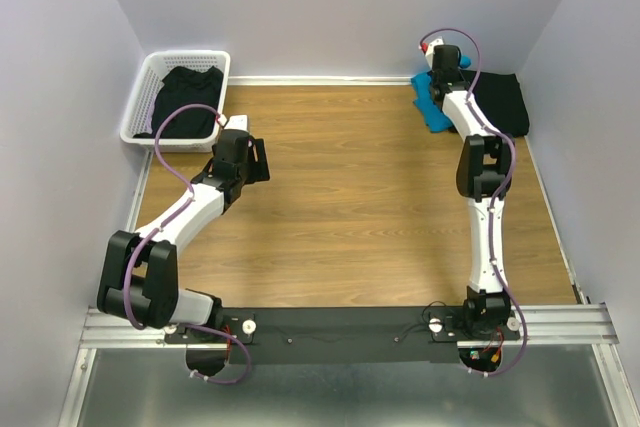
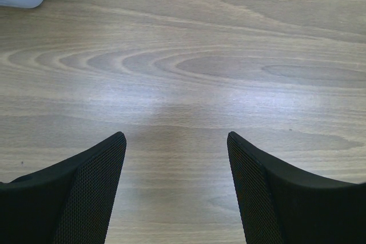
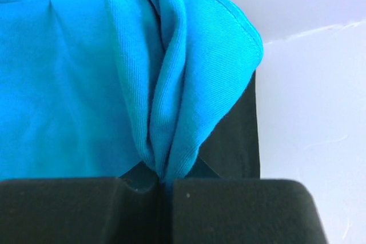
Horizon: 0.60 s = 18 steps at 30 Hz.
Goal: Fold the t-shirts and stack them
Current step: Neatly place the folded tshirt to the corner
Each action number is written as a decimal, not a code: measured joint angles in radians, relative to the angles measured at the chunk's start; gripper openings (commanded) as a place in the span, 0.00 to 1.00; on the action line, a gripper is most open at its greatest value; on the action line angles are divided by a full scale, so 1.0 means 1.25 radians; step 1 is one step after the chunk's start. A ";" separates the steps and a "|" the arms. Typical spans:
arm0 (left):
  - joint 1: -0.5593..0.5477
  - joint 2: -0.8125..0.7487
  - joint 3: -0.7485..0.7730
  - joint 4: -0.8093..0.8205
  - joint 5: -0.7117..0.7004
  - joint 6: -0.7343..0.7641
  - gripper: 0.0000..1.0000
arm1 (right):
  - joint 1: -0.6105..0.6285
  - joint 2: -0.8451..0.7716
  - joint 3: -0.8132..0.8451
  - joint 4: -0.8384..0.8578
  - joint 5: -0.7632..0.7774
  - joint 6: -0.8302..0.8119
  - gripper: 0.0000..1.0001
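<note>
- The right gripper [image 3: 166, 184] was clamped tight on a bunched fold of the teal t-shirt [image 3: 63, 84], the cloth rising out of its closed jaws.
- Under that fold lay a black t-shirt [image 3: 237, 141], touching the teal one.
- The left gripper [image 2: 176, 141] stood wide open over the bare table [image 2: 200, 38], holding nothing.
- Ahead to its left, a second black t-shirt [image 1: 185, 92] sat in the white basket [image 1: 190, 54].

Claw [image 3: 167, 190] — pinched teal t-shirt [image 3: 68, 84] fold
</note>
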 measured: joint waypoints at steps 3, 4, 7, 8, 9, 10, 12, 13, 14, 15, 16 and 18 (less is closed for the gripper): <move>0.000 0.000 0.000 0.003 -0.003 0.000 0.79 | -0.007 0.000 0.000 0.009 0.000 -0.002 0.00; 0.000 0.001 0.000 0.003 -0.004 0.000 0.79 | -0.009 -0.001 0.000 0.009 0.000 -0.002 0.00; 0.000 0.001 0.000 0.004 -0.004 0.000 0.79 | -0.019 -0.007 -0.008 0.011 -0.001 0.005 0.00; 0.000 0.001 0.000 0.005 -0.004 0.000 0.79 | -0.020 -0.009 -0.012 0.012 -0.002 0.008 0.01; 0.000 0.001 0.000 0.005 -0.004 0.000 0.79 | -0.024 -0.014 -0.018 0.013 -0.002 0.011 0.01; 0.000 0.002 0.000 0.006 -0.004 0.000 0.79 | -0.027 -0.017 -0.021 0.013 -0.002 0.015 0.00; 0.000 0.004 0.000 0.007 -0.004 0.000 0.79 | -0.032 -0.021 -0.023 0.015 -0.003 0.023 0.00; 0.000 0.005 0.000 0.007 -0.004 0.000 0.79 | -0.035 -0.022 -0.023 0.015 -0.003 0.024 0.00; 0.000 0.005 0.000 0.008 -0.004 0.000 0.79 | -0.037 -0.023 -0.023 0.016 -0.003 0.024 0.01; 0.000 0.006 0.000 0.008 -0.004 0.000 0.79 | -0.040 -0.024 -0.023 0.018 -0.003 0.025 0.00; 0.000 0.006 0.000 0.008 -0.004 0.000 0.79 | -0.043 -0.024 -0.023 0.021 -0.003 0.025 0.00; 0.000 0.007 0.000 0.008 -0.004 0.000 0.79 | -0.048 -0.024 -0.023 0.022 -0.003 0.026 0.01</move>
